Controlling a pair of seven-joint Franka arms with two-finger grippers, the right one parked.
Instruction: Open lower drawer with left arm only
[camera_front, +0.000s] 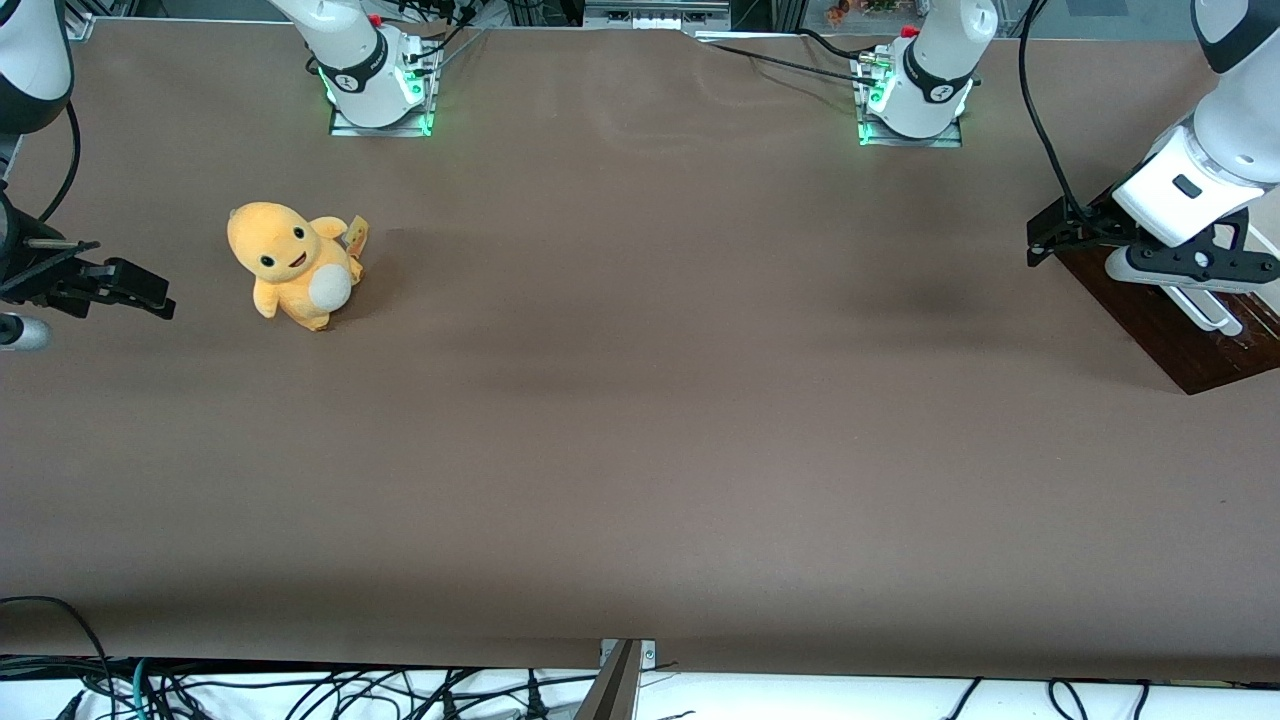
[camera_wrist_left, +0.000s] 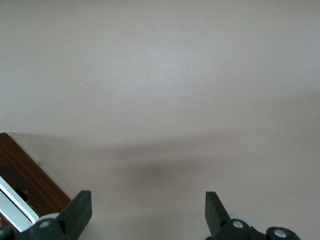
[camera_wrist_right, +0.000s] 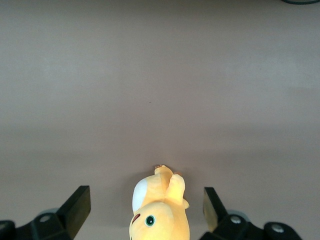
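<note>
Basically approach step: left arm's gripper (camera_wrist_left: 148, 212), fingers spread apart w/ nothing held, is hung just beside lower drawer (camera_front: 1175, 335); its handle (camera_front: 1205, 310) needs to be lined up & pinched next.

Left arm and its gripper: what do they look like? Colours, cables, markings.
The left arm is white with black joint bands and a white wrist block with a small dark slot; a black cable loops beside it. Its gripper, above the table beside the lower drawer, is dark grey; wedge-shaped black fingers.

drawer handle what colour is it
White-silver, on the dark brown lower drawer; handle shows best in front view, under the gripper.
</note>
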